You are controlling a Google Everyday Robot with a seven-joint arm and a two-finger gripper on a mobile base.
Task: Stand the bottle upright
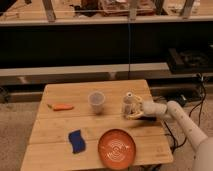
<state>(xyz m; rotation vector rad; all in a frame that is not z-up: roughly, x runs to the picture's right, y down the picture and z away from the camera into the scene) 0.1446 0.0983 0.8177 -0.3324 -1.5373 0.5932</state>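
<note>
Camera view: bottle (129, 104) stands upright on table (60, 150), at three o'clock of the cup (96, 101). Gripper (134, 112) sits around its base, fingers spread, not pinching. Looks like the release step; next move calls for backing off toward three o'clock without tipping it.

A wooden desk (60, 150) of pale planks carries five things. A clear plastic cup (96, 101) stands upright near the middle. To its right the bottle (129, 105) stands upright, with the gripper (132, 111) around its lower part, jaws spread apart. An orange carrot-like piece (62, 106) lies near the left edge. A blue sponge (76, 140) and an orange plate (117, 148) rest along the front.
</note>
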